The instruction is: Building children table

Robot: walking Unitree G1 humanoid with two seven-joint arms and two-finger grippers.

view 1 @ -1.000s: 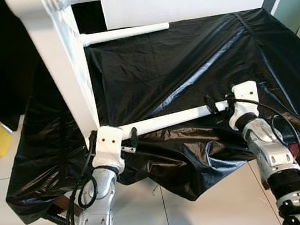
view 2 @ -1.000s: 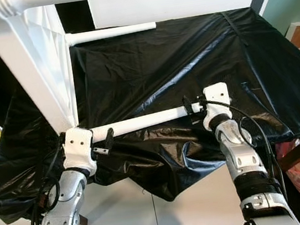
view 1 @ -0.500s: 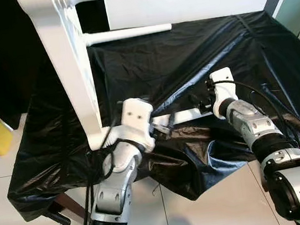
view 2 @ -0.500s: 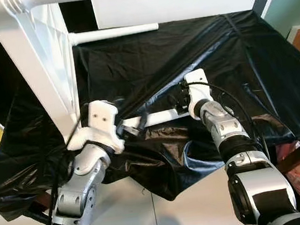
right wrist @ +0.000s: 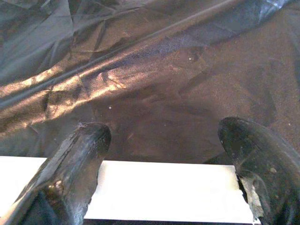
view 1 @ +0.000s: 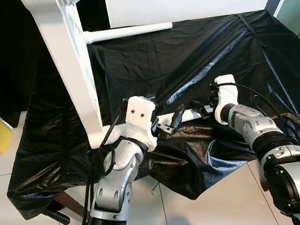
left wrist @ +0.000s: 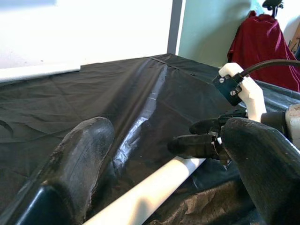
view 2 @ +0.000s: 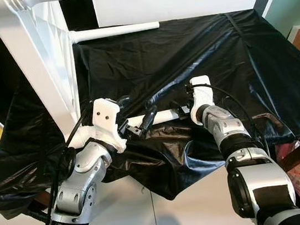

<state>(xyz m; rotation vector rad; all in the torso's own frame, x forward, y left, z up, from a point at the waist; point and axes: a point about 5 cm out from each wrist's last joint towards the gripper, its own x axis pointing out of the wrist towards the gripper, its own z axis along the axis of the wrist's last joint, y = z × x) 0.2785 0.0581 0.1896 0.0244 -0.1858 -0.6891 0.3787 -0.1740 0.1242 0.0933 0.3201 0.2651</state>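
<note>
Bright even light, sharp views, glare on black sheet [view 1: 187,57]

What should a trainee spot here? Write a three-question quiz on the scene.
1. True or false: the white rod lies on a red cloth.
2. The left end effector is: A) open, astride the rod; B) shut on the rod; C) raised high above the rod.
3. Which end effector is nearer the upright white frame?

Key: 1 false, it lies on a black sheet. 2 C. 3 the left; the right end effector is at the rod's other end.
</note>
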